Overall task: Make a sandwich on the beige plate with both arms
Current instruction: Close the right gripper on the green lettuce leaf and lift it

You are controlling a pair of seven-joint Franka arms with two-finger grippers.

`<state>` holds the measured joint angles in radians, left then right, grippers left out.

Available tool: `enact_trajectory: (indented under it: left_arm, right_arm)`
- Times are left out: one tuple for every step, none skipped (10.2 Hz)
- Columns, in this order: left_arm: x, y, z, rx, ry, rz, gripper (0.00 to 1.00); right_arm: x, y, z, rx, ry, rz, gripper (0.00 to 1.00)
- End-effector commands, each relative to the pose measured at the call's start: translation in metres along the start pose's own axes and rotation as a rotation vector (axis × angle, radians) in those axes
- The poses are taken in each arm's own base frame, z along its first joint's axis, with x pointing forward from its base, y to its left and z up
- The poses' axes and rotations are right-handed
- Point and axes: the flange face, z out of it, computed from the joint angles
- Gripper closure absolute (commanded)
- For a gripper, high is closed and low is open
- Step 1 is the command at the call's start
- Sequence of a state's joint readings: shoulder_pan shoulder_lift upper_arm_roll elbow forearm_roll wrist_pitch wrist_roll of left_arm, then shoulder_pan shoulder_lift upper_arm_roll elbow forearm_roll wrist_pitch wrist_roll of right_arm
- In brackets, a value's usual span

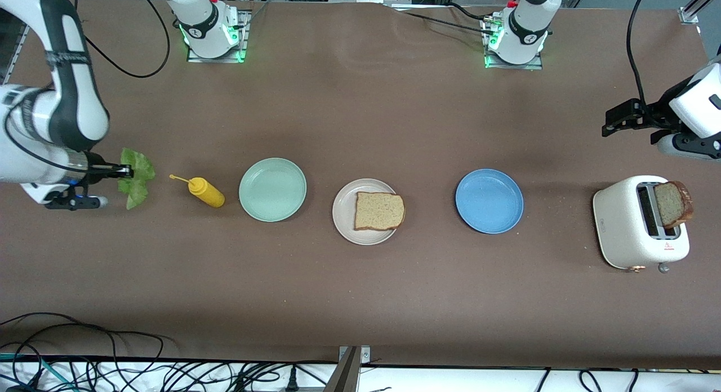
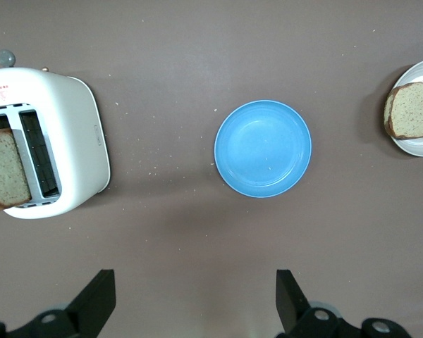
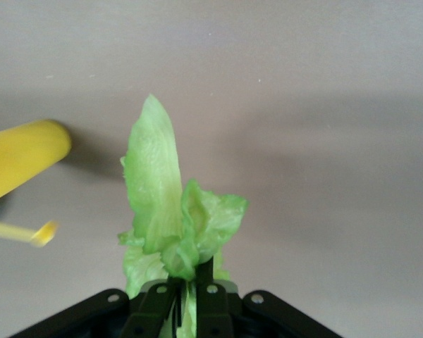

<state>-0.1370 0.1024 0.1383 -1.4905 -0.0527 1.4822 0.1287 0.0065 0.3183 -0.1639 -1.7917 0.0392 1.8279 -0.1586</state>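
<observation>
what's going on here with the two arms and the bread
A sandwich is partly built. One bread slice lies on the beige plate. The right gripper is shut on the lettuce leaf, at the right arm's end of the table beside the yellow squeeze bottle. The second slice sticks out of the white toaster. The left gripper is open, above the table near the toaster, holding nothing. The mint-green plate and blue plate hold nothing.

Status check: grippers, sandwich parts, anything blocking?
Right gripper shut on lettuce leaf, beside yellow squeeze bottle. Left gripper open, over table by toaster. One bread slice on beige plate, second slice in toaster. Nothing blocking.
</observation>
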Motion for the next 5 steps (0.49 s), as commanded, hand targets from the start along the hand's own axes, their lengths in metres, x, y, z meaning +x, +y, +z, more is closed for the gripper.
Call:
enact_trajectory:
  left_arm:
    - [0.000, 0.000, -0.004, 0.034, 0.006, 0.014, 0.00]
    - [0.000, 0.000, -0.005, 0.036, 0.008, 0.014, 0.00]
    - [-0.001, 0.000, -0.006, 0.036, 0.009, 0.013, 0.00]
    - [-0.001, 0.000, -0.006, 0.036, 0.011, 0.013, 0.00]
    - [-0.001, -0.002, -0.007, 0.035, 0.011, 0.010, 0.00]
  right_arm:
    - [0.002, -0.051, -0.051, 0.015, -0.008, 0.069, 1.00]
    - [0.005, -0.091, -0.056, 0.017, 0.002, 0.161, 1.00]
    - [0.008, -0.126, -0.055, 0.022, 0.008, 0.234, 1.00]
    - [0.012, -0.168, -0.052, 0.031, 0.016, 0.284, 1.00]
    - [0.016, -0.207, -0.048, 0.063, 0.034, 0.358, 1.00]
